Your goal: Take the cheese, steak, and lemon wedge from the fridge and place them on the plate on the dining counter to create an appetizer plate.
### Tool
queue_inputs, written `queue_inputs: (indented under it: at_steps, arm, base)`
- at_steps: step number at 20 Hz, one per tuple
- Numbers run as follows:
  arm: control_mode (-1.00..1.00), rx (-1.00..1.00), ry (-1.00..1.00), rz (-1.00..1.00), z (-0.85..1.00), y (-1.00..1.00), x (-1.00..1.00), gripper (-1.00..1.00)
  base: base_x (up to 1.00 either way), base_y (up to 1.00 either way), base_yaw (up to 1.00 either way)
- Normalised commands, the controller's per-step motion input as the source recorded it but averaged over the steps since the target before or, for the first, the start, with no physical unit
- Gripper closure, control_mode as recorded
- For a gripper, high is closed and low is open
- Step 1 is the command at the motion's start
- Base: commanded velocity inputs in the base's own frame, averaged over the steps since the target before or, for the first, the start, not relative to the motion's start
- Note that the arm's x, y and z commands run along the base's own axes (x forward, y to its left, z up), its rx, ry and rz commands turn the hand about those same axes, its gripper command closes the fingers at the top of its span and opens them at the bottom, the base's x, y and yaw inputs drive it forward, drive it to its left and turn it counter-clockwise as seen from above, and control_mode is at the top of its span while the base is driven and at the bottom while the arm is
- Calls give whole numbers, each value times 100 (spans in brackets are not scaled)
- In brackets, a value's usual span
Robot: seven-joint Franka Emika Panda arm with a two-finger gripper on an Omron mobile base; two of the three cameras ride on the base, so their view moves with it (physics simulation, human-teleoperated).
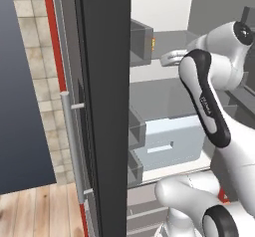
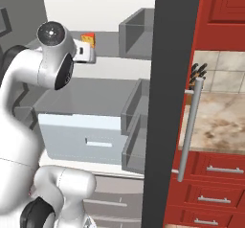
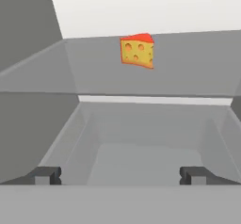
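First pick underway: arm reaching into the open fridge (image 1: 164,106) with jaws wide apart and empty, cheese (image 3: 137,51) sitting on the grey shelf (image 3: 188,72) ahead, next move needs advancing to straddle it, then closing

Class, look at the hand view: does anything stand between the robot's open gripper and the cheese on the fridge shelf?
Nothing visible does. The cheese sits around the middle of a grey glass shelf, and the gripper, jaws wide apart, faces it across bare shelf. No other food or container lies on that line.
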Motion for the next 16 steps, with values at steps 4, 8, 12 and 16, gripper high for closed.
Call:
queue_inputs:
  at_steps: [4,8,12,16]
  arm:
    - [-100,0,-1,0,10,15,52,-100]
    - [-100,0,0,0,16,0,44,-100]
    - [-100,0,0,0,11,0,48,-100]
    - [-100,0,0,0,1,0,34,-100]
  base:
    - [0,0,0]
    - [0,0,0]
    - [0,0,0]
    - [0,0,0]
